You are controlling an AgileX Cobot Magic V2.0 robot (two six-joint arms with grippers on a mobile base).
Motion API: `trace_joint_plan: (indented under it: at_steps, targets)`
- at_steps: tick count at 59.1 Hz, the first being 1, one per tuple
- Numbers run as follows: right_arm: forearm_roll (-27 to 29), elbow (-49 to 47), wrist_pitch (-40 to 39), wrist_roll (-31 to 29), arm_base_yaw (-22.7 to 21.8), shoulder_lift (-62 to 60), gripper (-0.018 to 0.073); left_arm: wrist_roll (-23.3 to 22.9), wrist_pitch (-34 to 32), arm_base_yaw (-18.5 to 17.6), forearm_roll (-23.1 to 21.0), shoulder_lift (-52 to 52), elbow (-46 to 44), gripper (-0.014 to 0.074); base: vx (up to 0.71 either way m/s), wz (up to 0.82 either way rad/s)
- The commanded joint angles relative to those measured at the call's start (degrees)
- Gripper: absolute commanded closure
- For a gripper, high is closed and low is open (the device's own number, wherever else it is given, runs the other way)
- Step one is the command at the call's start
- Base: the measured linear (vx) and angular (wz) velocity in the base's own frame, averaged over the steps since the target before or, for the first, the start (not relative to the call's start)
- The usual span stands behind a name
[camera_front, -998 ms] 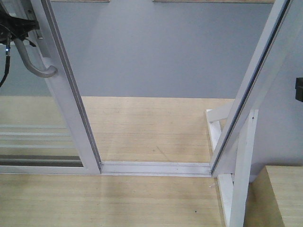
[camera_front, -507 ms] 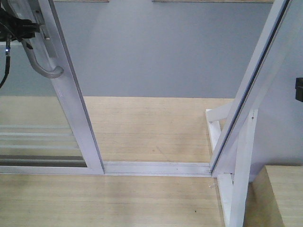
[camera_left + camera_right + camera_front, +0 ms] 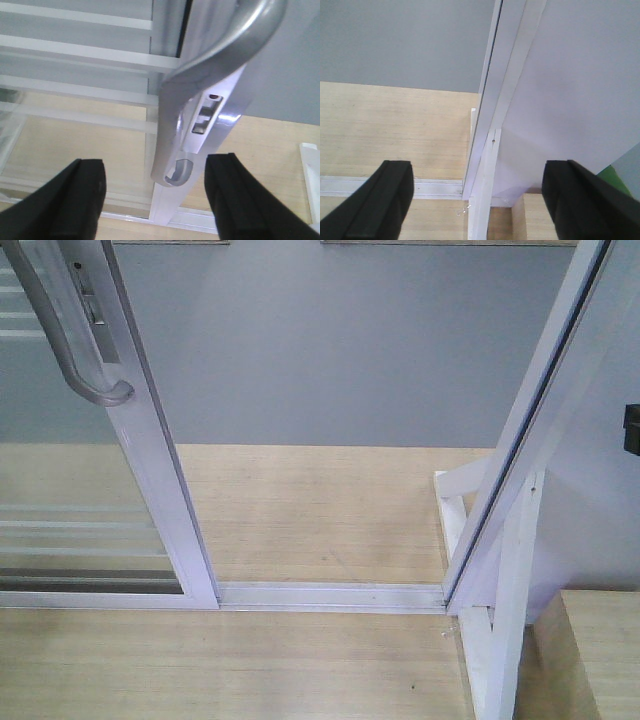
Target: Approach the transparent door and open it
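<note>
Floor (image 3: 300, 510): pale wood-grain boards, running on past the doorway to a grey wall (image 3: 330, 340).

Transparent door (image 3: 150, 470): white-framed glass panel at the left of the front view, slid aside so the doorway between it and the fixed white frame (image 3: 540, 410) at the right stands open. Thin horizontal white bars cross the glass low down.

Floor track (image 3: 330, 595): white rail spanning the gap between door stile and right frame.

Pull handle (image 3: 70, 340): curved grey-silver bar on the door's stile, upper left in the front view; a small latch slot (image 3: 205, 115) sits beside it.

Left gripper (image 3: 155, 200): two black fingers spread wide apart, the handle's lower end between them and untouched by either; holding nothing.

Right gripper (image 3: 475, 200): black fingers spread wide, empty, facing the right frame's foot.
</note>
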Motion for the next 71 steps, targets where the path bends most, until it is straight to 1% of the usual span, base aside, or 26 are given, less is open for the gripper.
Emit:
trace_joint_plan:
  at_steps: [1,6,10,21,26,34,46,58,71]
  targets:
    - [-0.8,-1.5,-4.2,-0.3,-0.3,-0.5,-0.0022,1.0,-7.5,-1.2,-1.3,-6.0,2.9,0.0076,0.0,0.0]
    - [-0.8,-1.5,-4.2,-0.3,-0.3,-0.5,-0.0022,2.0,-11.0,-2.1,-1.4,-10.5,9.4,0.0076,0.0,0.0]
    - [-0.8,-1.5,-4.2,-0.3,-0.3,-0.5,-0.0022,1.9,-13.1,-2.8,-1.3,-14.4,15.6,0.0076,0.0,0.0]
    - [-0.9,-1.5,-4.1,-0.3,-0.3,-0.5,-0.0022,2.0,-19.0,-2.8,-1.3,-26.2,31.4,0.0076,0.0,0.0]
    - [-0.9,-1.5,-4.1,-0.3,-0.3,-0.5,-0.0022,2.7,-20.0,-2.8,-1.3,-31.3,37.3,0.0076,0.0,0.0]
    - [-0.9,-1.5,-4.1,-0.3,-0.3,-0.5,-0.0022,3.8,-20.1,-2.8,-1.3,-38.6,44.1,0.0076,0.0,0.0]
    - [-1.1,-1.5,-3.9,-0.3,-0.3,-0.5,-0.0022,3.9,-20.1,-2.8,-1.3,-45.2,49.6,0.0076,0.0,0.0]
    - [-1.1,-1.5,-3.9,-0.3,-0.3,-0.5,-0.0022,3.9,-16.8,-2.7,-1.3,-47.2,50.1,0.0076,0.0,0.0]
    - [-1.1,-1.5,-3.9,-0.3,-0.3,-0.5,-0.0022,3.9,-16.4,-2.7,-1.3,-47.0,50.1,0.0076,0.0,0.0]
